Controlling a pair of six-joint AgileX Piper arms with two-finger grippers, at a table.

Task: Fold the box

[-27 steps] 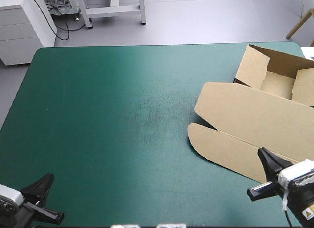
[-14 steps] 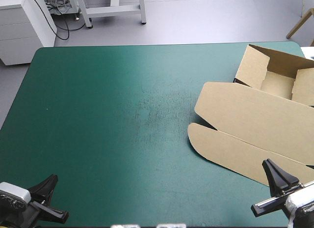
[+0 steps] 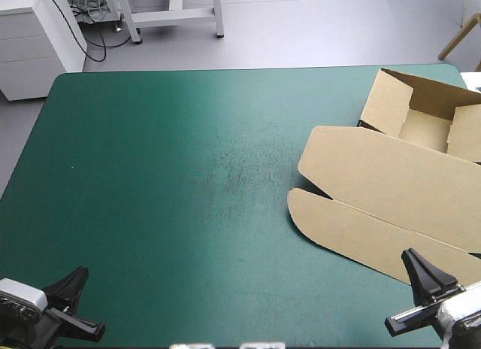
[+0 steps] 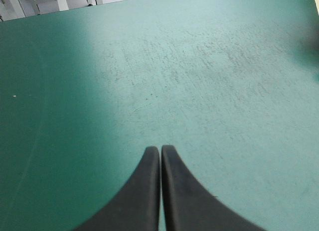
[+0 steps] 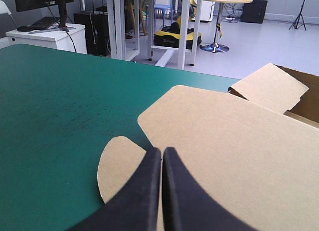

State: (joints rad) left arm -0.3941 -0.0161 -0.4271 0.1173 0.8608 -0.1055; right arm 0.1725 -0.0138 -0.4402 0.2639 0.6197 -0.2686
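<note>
The left end effector (image 4: 160,150) sat over the near left corner of the teal-green tabletop (image 3: 188,176), fingers pressed together, holding nothing. The right end effector (image 5: 162,151), likewise pinched together and empty, was poised over the near edge of the flat lid (image 5: 234,151) of the brown box (image 3: 391,165), an open tray at the far right.

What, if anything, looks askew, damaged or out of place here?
Nothing stands out. The box lies on the table's right side, tray open, lid flat, no tears visible. The left gripper and right gripper are shut by the table's near edge, holding nothing.
</note>
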